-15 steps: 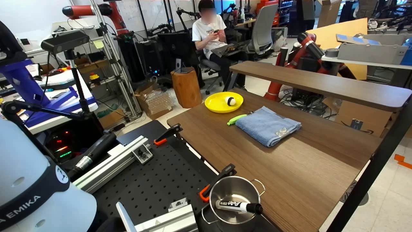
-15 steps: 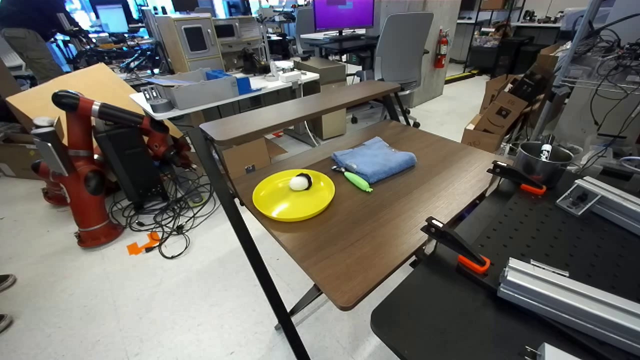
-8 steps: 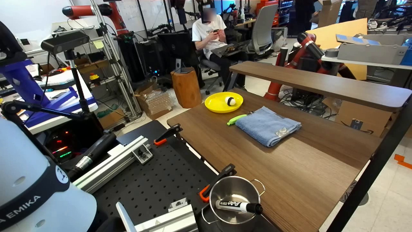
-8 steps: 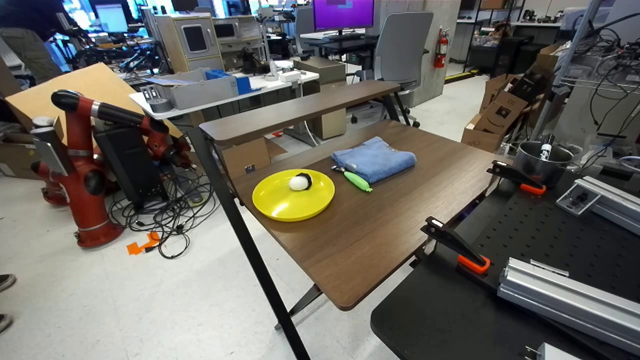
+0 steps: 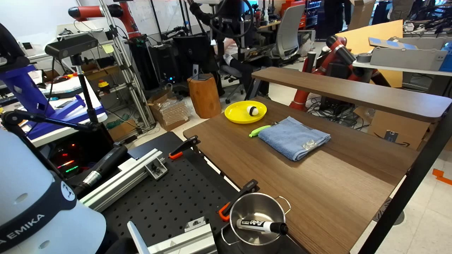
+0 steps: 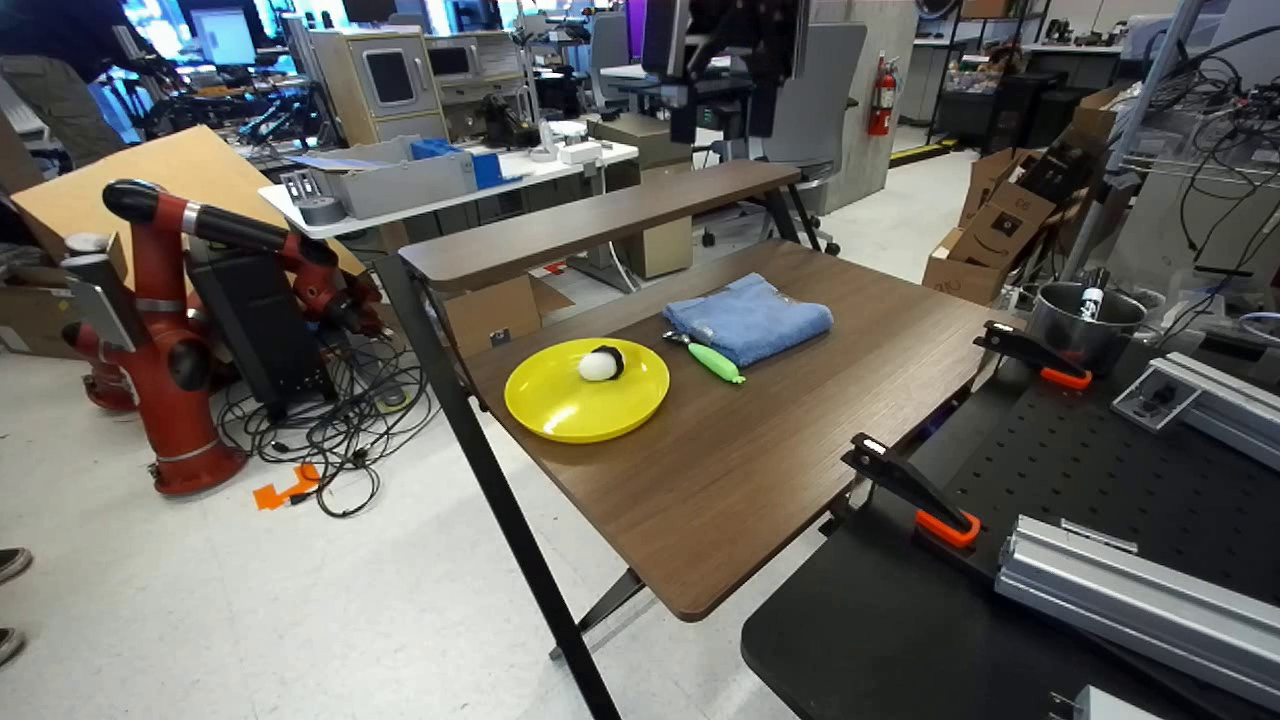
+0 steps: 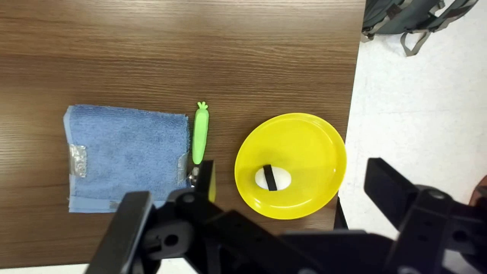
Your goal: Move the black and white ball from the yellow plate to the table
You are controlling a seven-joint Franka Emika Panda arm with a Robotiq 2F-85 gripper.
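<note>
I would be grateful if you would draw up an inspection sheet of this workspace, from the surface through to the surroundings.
Surface: table with a brown wood-grain top; raised shelf along one side.
Job's things: black and white ball lies off-centre on the yellow plate, which is close to an edge of the table.
Clutter: folded blue cloth with a green-handled utensil beside it; steel pot with a marker inside, next to a clamp.
Tool: open, raised above the table; nothing seen in its grasp.
Cables: black cables tangled on the floor beside a red robot arm.
Surroundings: seated person, mostly hidden; fire extinguisher.
</note>
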